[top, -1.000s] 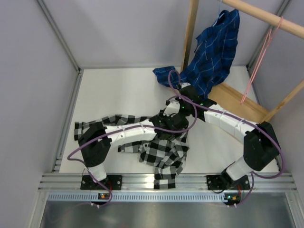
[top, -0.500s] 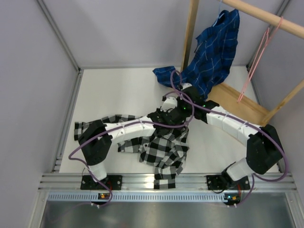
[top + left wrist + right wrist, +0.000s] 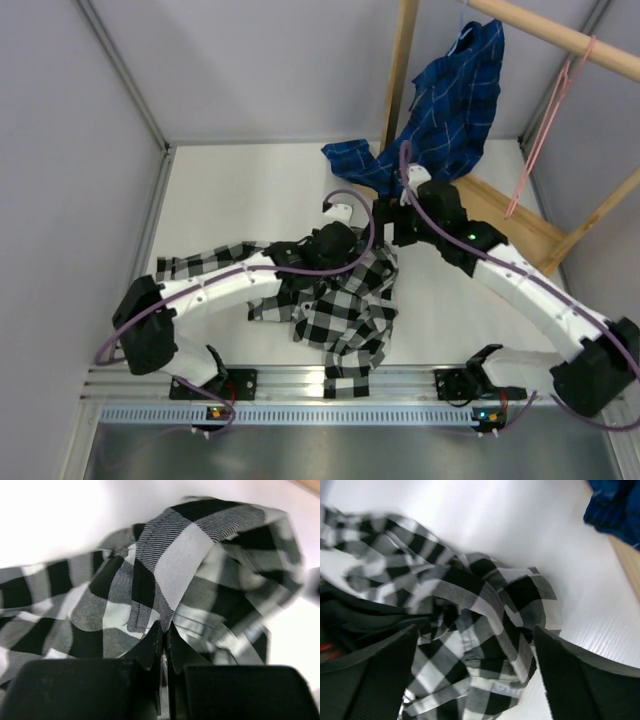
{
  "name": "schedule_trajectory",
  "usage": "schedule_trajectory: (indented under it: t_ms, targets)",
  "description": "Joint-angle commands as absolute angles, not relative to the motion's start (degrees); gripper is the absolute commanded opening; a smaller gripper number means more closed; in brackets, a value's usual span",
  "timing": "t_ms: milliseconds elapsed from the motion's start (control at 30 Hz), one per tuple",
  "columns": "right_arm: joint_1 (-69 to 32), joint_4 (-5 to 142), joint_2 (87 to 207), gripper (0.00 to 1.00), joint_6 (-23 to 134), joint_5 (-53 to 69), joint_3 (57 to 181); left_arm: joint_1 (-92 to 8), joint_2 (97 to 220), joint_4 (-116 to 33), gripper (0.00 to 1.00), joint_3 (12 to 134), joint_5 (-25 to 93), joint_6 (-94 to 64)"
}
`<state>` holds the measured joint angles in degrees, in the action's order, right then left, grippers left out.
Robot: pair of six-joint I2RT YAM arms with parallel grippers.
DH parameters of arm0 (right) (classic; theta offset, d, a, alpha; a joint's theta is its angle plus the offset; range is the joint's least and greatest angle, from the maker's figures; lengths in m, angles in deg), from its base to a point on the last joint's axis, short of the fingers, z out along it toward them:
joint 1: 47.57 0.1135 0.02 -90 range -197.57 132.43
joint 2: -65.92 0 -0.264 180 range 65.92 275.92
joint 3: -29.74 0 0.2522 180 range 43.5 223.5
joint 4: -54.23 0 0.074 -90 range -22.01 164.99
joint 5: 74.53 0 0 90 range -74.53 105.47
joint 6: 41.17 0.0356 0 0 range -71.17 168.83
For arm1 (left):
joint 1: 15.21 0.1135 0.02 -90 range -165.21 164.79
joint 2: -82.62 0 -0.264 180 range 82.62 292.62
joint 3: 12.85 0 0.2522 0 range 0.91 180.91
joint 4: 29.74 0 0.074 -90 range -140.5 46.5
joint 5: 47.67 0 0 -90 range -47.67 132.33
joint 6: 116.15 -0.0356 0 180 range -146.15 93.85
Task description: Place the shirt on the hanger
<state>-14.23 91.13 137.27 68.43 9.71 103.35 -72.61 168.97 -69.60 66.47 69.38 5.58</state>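
Since the earlier frames the right gripper has let go and pulled back toward the rack, while the left gripper has closed and its arm has stretched out low across the table.

Left jaws are now pinched tight on a raised fold of the shirt, so the handover looks done. Probably the left holds this ridge so the cloth stays lifted while the other arm goes for a new spot. The right's fingers stand wide w/ nothing between them, hovering above the bunched cloth. A dark band w/ pale lettering shows on the cloth just below, maybe the neck label, so the collar may be close by.

The rest of the shirt lies crumpled on the table between the two arms, one sleeve trailing out to the left. It's well apart from the hanger, which hangs on the wooden rod at far right.

In the way:
- blue shirt drapes from the same rod down to the table – its hem lies near the right wrist.
- upright post of the rack and its base plank sit between the shirt and the hanger.
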Motion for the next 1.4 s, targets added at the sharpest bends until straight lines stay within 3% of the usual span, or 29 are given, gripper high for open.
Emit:
schedule_trajectory:
  t_ms: [0, 233, 333, 433, 600, 733, 900, 967, 1133, 1233, 1367]
  targets:
    - [-14.3, 94.7, 125.4, 0.98, 67.2, 9.2, 104.3, -72.2, 162.3, -62.6, 0.00, 61.8, 55.6, 3.8]
    - [-14.3, 99.4, 107.0, 0.99, 69.2, 14.5, 112.8, -71.3, 154.9, -58.9, 0.00, 56.8, 53.4, 4.0]
    - [-14.3, 111.7, 110.2, 0.99, 67.6, 21.1, 126.5, -69.4, 152.6, -58.3, 0.00, 55.0, 52.6, 5.5]
    - [-14.3, 121.0, 115.1, 0.99, 65.3, 36.3, 136.4, -68.2, 151.3, -58.3, 0.00, 54.0, 52.5, 6.4]
    - [-14.4, 122.7, 119.8, 0.97, 63.0, 54.8, 140.2, -67.8, 151.0, -57.8, 0.00, 52.9, 50.3, 6.0]
    - [-18.2, 122.6, 126.4, 0.82, 61.5, 63.5, 142.1, -67.8, 151.3, -57.1, 0.00, 52.6, 47.4, 6.1]
    - [-30.8, 121.5, 131.7, 0.73, 61.8, 48.0, 143.9, -67.8, 151.3, -56.1, 0.00, 50.6, 46.5, 7.1]
    - [-34.6, 121.7, 133.0, 0.64, 61.4, 45.5, 143.5, -67.8, 150.8, -56.0, 0.00, 50.2, 46.7, 7.2]
    - [-38.2, 119.5, 132.5, 0.61, 61.5, 44.9, 138.3, -67.8, 150.5, -56.0, 0.00, 49.8, 47.3, 7.0]
    - [-38.9, 117.6, 131.4, 0.37, 61.7, 44.6, 135.5, -67.8, 150.8, -56.0, 0.00, 49.8, 47.5, 7.0]
    - [-39.3, 117.1, 131.1, 0.28, 61.8, 45.6, 135.0, -67.8, 151.5, -55.7, 0.00, 49.9, 47.0, 7.1]
